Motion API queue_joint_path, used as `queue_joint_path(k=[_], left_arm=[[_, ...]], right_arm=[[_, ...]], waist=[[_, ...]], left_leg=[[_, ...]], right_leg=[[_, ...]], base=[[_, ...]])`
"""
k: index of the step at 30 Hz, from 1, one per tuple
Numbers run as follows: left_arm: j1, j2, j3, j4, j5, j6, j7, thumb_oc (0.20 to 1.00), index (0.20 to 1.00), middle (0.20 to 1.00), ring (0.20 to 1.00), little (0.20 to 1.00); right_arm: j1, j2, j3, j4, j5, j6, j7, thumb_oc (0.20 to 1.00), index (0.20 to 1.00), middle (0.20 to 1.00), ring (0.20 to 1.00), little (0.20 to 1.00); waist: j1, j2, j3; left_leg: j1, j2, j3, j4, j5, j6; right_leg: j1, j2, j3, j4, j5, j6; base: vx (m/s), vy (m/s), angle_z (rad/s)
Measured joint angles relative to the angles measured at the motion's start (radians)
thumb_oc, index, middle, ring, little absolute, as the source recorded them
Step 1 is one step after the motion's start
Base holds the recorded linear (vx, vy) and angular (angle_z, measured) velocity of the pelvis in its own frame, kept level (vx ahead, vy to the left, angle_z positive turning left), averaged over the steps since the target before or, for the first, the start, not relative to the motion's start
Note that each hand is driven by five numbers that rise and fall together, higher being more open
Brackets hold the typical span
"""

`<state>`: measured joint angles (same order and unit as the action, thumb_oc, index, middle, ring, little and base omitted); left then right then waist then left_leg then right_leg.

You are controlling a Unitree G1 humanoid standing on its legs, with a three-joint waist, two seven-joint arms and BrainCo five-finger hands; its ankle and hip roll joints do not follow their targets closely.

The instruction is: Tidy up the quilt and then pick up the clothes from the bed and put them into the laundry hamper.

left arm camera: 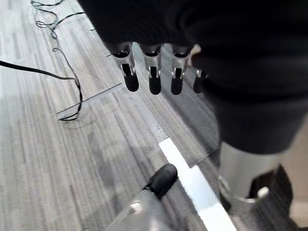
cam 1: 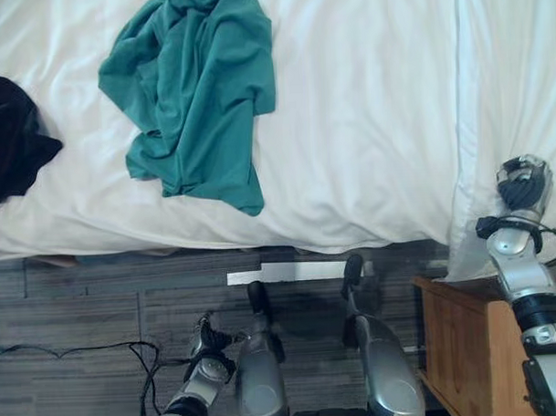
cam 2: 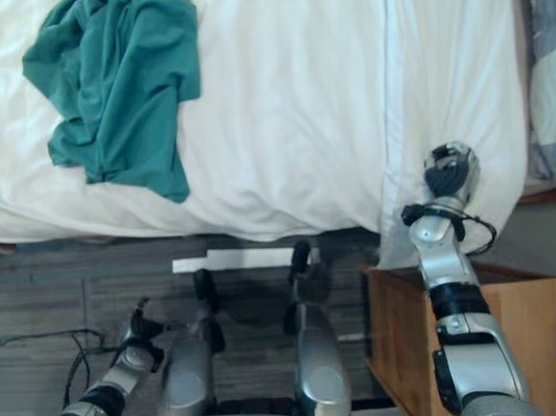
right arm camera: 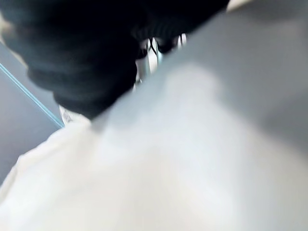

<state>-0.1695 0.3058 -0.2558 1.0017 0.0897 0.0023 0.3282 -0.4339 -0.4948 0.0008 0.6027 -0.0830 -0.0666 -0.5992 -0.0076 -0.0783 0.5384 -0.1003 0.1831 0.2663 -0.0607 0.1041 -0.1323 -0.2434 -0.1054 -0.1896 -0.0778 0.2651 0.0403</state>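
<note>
Clothes aren't touched yet: black garment near the bed's front edge, teal garment beside it, both on the white quilt. Left hand hangs over the floor, fingers straight, empty. Right hand is against the quilt's hanging edge; can't tell its grip.

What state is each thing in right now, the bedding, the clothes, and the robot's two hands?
White quilt: spread over the bed, mildly wrinkled, its edge hanging at the robot's right.
Teal garment: crumpled in a heap on the quilt.
Black garment: bunched near the bed's front edge.
Left hand: low over the floor, fingers straight, holding nothing.
Right hand: raised against the hanging quilt edge; grip unclear.
Wooden nightstand: beside the bed.
</note>
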Motion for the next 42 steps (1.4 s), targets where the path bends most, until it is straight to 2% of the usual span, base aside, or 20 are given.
queue_joint_path(k=[6,8,9,13,17,19,20,23,24,26,27,28,30,32,33,34,37,39,40,42], left_arm=[[0.017,0.000,0.006,0.069,0.012,0.021,-0.009,1.000,1.000,1.000,1.000,1.000],[0.026,-0.004,-0.014,0.106,0.017,0.028,-0.018,1.000,1.000,1.000,1.000,1.000],[0.034,-0.009,-0.025,0.128,0.040,0.030,-0.030,1.000,1.000,1.000,1.000,1.000],[0.014,-0.050,-0.072,0.107,0.063,0.028,-0.067,1.000,1.000,1.000,1.000,1.000],[0.016,-0.079,-0.070,0.134,0.089,0.018,-0.092,1.000,1.000,1.000,1.000,1.000],[-0.001,-0.058,-0.067,0.151,0.090,0.017,-0.099,1.000,1.000,1.000,1.000,1.000],[-0.006,-0.046,-0.068,0.167,0.091,0.019,-0.103,1.000,1.000,1.000,1.000,1.000],[0.026,-0.053,-0.073,0.188,0.131,0.022,-0.120,1.000,1.000,1.000,1.000,1.000],[0.022,-0.059,-0.073,0.185,0.131,0.023,-0.127,1.000,1.000,1.000,1.000,1.000],[0.012,-0.037,-0.093,0.178,0.149,0.018,-0.133,1.000,1.000,1.000,1.000,1.000],[0.026,-0.018,-0.092,0.179,0.152,0.023,-0.134,1.000,1.000,1.000,1.000,1.000],[0.038,-0.019,-0.094,0.190,0.152,0.024,-0.134,1.000,1.000,1.000,1.000,1.000],[0.077,0.000,-0.099,0.203,0.159,0.033,-0.135,1.000,1.000,1.000,1.000,1.000],[0.095,0.002,-0.092,0.230,0.164,0.042,-0.142,1.000,1.000,1.000,1.000,1.000],[0.092,0.000,-0.087,0.233,0.166,0.042,-0.149,1.000,1.000,1.000,1.000,1.000],[0.090,0.001,-0.084,0.240,0.166,0.043,-0.157,1.000,1.000,1.000,1.000,1.000],[0.095,-0.032,-0.047,0.257,0.168,0.047,-0.171,1.000,1.000,1.000,1.000,1.000],[0.118,-0.038,-0.007,0.265,0.168,0.038,-0.169,1.000,1.000,1.000,1.000,1.000],[0.123,-0.026,0.018,0.250,0.148,0.043,-0.137,1.000,1.000,1.000,1.000,1.000],[0.113,0.002,0.006,0.187,0.128,0.037,-0.118,1.000,1.000,1.000,1.000,1.000]], right_arm=[[0.098,0.110,0.029,0.243,0.004,-0.014,0.099,0.200,0.200,0.200,0.200,0.200],[0.133,0.141,0.092,0.421,-0.019,0.003,0.152,0.959,0.959,0.959,0.959,0.959],[0.157,0.157,0.137,0.551,-0.041,0.062,0.211,1.000,1.000,1.000,1.000,1.000],[0.332,0.196,0.191,0.716,-0.084,0.177,0.320,1.000,1.000,1.000,1.000,1.000],[0.415,0.187,0.203,0.700,-0.108,0.198,0.362,1.000,1.000,1.000,1.000,1.000],[0.406,0.208,0.195,0.677,-0.111,0.194,0.364,1.000,1.000,1.000,1.000,1.000],[0.414,0.228,0.156,0.663,-0.111,0.186,0.366,1.000,1.000,1.000,1.000,1.000],[0.416,0.219,0.153,0.662,-0.112,0.179,0.384,1.000,1.000,1.000,1.000,1.000],[0.425,0.213,0.152,0.664,-0.112,0.178,0.387,1.000,1.000,1.000,1.000,1.000],[0.455,0.244,0.160,0.674,-0.114,0.188,0.402,1.000,1.000,1.000,1.000,1.000],[0.438,0.272,0.197,0.674,-0.137,0.196,0.405,1.000,1.000,1.000,1.000,1.000],[0.432,0.280,0.208,0.672,-0.146,0.197,0.406,1.000,1.000,1.000,1.000,1.000],[0.431,0.309,0.224,0.644,-0.162,0.194,0.404,1.000,1.000,1.000,1.000,1.000],[0.446,0.304,0.250,0.621,-0.181,0.185,0.403,1.000,1.000,1.000,1.000,1.000],[0.452,0.300,0.251,0.598,-0.180,0.184,0.403,1.000,1.000,1.000,1.000,1.000],[0.452,0.289,0.253,0.588,-0.178,0.179,0.403,1.000,1.000,1.000,1.000,1.000],[0.435,0.271,0.253,0.579,-0.170,0.176,0.405,1.000,1.000,1.000,1.000,1.000],[0.408,0.290,0.271,0.575,-0.150,0.174,0.405,1.000,1.000,1.000,1.000,1.000],[0.401,0.313,0.267,0.580,-0.145,0.162,0.403,1.000,1.000,1.000,1.000,1.000],[0.351,0.276,0.255,0.603,-0.136,0.156,0.399,1.000,1.000,1.000,1.000,1.000]], waist=[[-0.021,-0.025,-0.044],[-0.020,-0.025,-0.101],[-0.016,-0.021,-0.136],[-0.041,0.048,-0.165],[-0.079,0.060,-0.185],[-0.092,0.002,-0.192],[-0.095,-0.025,-0.214],[-0.102,-0.003,-0.260],[-0.102,0.002,-0.264],[-0.095,-0.046,-0.303],[-0.072,-0.058,-0.307],[-0.061,-0.042,-0.308],[-0.056,-0.023,-0.309],[-0.068,0.026,-0.310],[-0.083,0.027,-0.311],[-0.089,0.019,-0.305],[-0.099,0.024,-0.298],[-0.075,0.025,-0.278],[-0.069,-0.011,-0.280],[-0.044,0.020,-0.251]], left_leg=[[0.157,0.003,0.026,-0.021,-0.038,-0.008],[0.171,0.000,0.027,-0.024,-0.049,-0.006],[0.174,-0.004,0.036,-0.022,-0.052,-0.003],[0.142,-0.021,0.029,-0.014,-0.050,0.013],[0.173,-0.001,0.199,0.034,-0.081,0.016],[0.117,0.004,0.232,0.166,-0.121,0.019],[0.064,0.054,0.225,0.296,-0.172,-0.012],[0.050,0.199,0.185,0.360,-0.188,-0.058],[0.051,0.183,0.184,0.350,-0.173,-0.061],[0.026,0.082,0.187,0.358,-0.196,-0.001],[0.025,0.066,0.224,0.373,-0.217,0.034],[0.047,0.070,0.254,0.355,-0.231,0.052],[0.103,0.042,0.271,0.295,-0.225,0.088],[0.160,0.019,0.249,0.140,-0.159,0.098],[0.172,-0.002,0.241,0.093,-0.137,0.111],[0.204,-0.052,0.250,0.019,-0.096,0.129],[0.224,-0.102,0.269,0.016,-0.107,0.128],[0.190,-0.050,0.301,0.192,-0.133,0.055],[0.079,-0.002,0.285,0.484,-0.143,0.005],[-0.102,0.131,0.184,0.810,-0.118,-0.078]], right_leg=[[0.141,0.007,0.010,-0.002,-0.043,0.024],[0.146,0.008,0.022,-0.003,-0.051,0.027],[0.146,0.004,0.028,-0.003,-0.053,0.030],[0.164,-0.055,-0.027,-0.003,-0.059,0.046],[0.211,-0.104,-0.046,-0.010,-0.076,0.045],[0.215,-0.161,-0.074,-0.005,-0.064,0.032],[0.218,-0.187,-0.114,-0.003,-0.062,0.030],[0.236,-0.200,-0.178,0.016,-0.057,0.072],[0.244,-0.215,-0.177,0.016,-0.064,0.085],[0.215,-0.326,-0.207,0.066,-0.013,0.037],[0.160,-0.372,-0.278,0.128,0.102,0.020],[0.138,-0.381,-0.338,0.165,0.107,0.016],[0.132,-0.377,-0.412,0.309,0.065,0.029],[0.106,-0.164,-0.296,0.450,-0.214,0.112],[0.103,-0.115,-0.302,0.460,-0.255,0.106],[0.102,-0.063,-0.310,0.443,-0.324,0.060],[0.133,-0.047,-0.323,0.351,-0.350,-0.049],[0.149,-0.007,-0.286,0.388,-0.380,-0.077],[0.175,-0.004,-0.246,0.322,-0.386,-0.123],[0.178,0.015,-0.209,0.301,-0.357,-0.109]], base=[[0.11,0.051,-0.08],[0.11,0.075,-0.09],[0.02,0.038,-0.06],[0.02,0.169,0.39],[-0.01,0.389,0.26],[-0.04,0.536,0.32],[-0.01,0.574,0.30],[0.00,0.478,0.20],[-0.09,0.659,0.57],[-0.14,0.550,0.40],[-0.08,0.580,-0.18],[0.00,0.513,-0.46],[0.08,0.411,-0.28],[0.11,0.281,0.10],[0.13,0.191,0.34],[0.12,0.150,0.29],[0.10,0.034,0.02],[-0.01,0.051,-0.41],[-0.06,0.199,-0.45],[-0.05,0.360,-0.78]])
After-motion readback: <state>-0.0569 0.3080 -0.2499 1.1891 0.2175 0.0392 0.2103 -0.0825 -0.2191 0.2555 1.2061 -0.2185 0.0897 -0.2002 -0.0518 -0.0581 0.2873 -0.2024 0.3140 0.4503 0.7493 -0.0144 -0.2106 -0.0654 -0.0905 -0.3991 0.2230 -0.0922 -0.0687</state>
